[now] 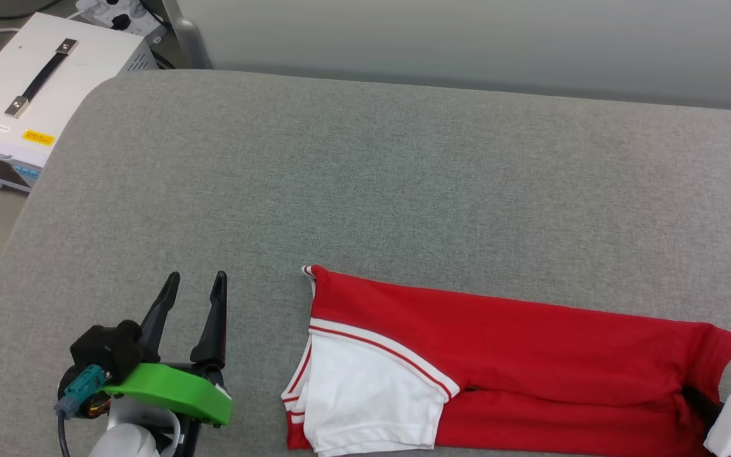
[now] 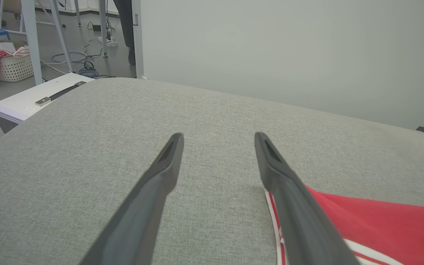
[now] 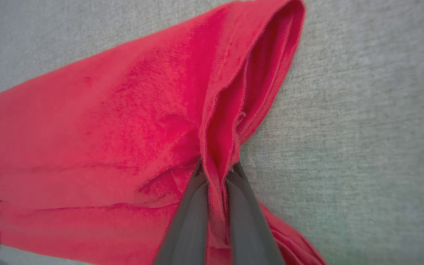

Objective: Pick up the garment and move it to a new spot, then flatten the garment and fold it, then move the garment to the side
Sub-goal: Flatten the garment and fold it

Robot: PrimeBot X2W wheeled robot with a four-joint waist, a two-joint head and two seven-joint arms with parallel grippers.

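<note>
The garment [image 1: 505, 355], a red T-shirt with a white sleeve and striped trim, lies folded lengthwise along the near edge of the grey cushion. My right gripper [image 3: 217, 167] is shut on the garment's [image 3: 123, 121] hem edge, red fabric pinched between its two dark fingers; in the head view its dark finger [image 1: 698, 401] meets the shirt's right end. My left gripper [image 1: 195, 282] stands open over bare cushion, left of the collar end and apart from it. In the left wrist view its fingers [image 2: 168, 162] spread wide, with the garment's [image 2: 381, 224] red edge beside the right finger.
The grey cushioned surface [image 1: 365, 184] stretches wide behind the shirt. A white box with a black handle [image 1: 35, 82] sits off its left end. A laundry basket [image 2: 13, 66], cables and table legs stand on the floor beyond. A pale wall backs the cushion.
</note>
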